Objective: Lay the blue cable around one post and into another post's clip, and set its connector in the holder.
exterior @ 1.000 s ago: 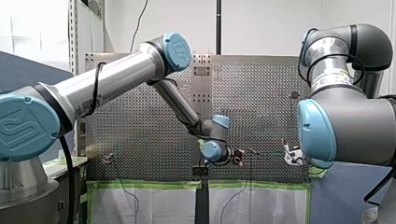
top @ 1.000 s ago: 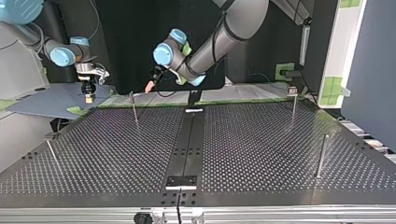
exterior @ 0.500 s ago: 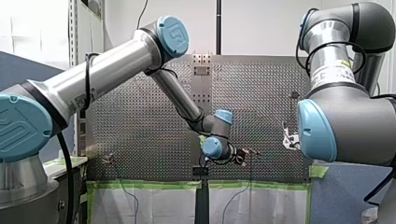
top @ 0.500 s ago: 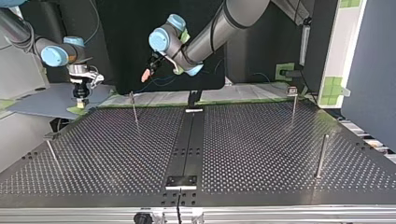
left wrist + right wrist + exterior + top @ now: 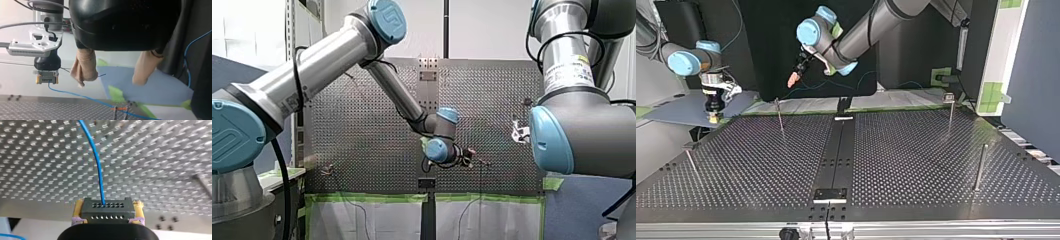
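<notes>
My right gripper (image 5: 107, 218) is shut on a black connector (image 5: 107, 209), held between yellow pads. The blue cable (image 5: 98, 165) leaves the connector and runs ahead over the perforated table. In the left wrist view the connector (image 5: 47, 79) hangs in my right gripper (image 5: 47, 75), and the cable (image 5: 82, 96) slants down to an orange clip on a post (image 5: 120, 109). My left gripper (image 5: 112, 75) is open, its beige pads (image 5: 83, 65) wide apart with nothing between them. In the top view my right gripper (image 5: 713, 114) is at the far left corner and my left gripper (image 5: 794, 78) hangs above the post (image 5: 780, 116).
More thin posts stand on the table (image 5: 950, 109) (image 5: 980, 167) (image 5: 691, 161). A black strip runs down the middle with a small block (image 5: 831, 194) at the near end. A blue mat (image 5: 150, 87) with green tape lies past the table's edge.
My right gripper has carried the connector toward the top view's left and lower. My left gripper has risen a little above the post and stays open.
</notes>
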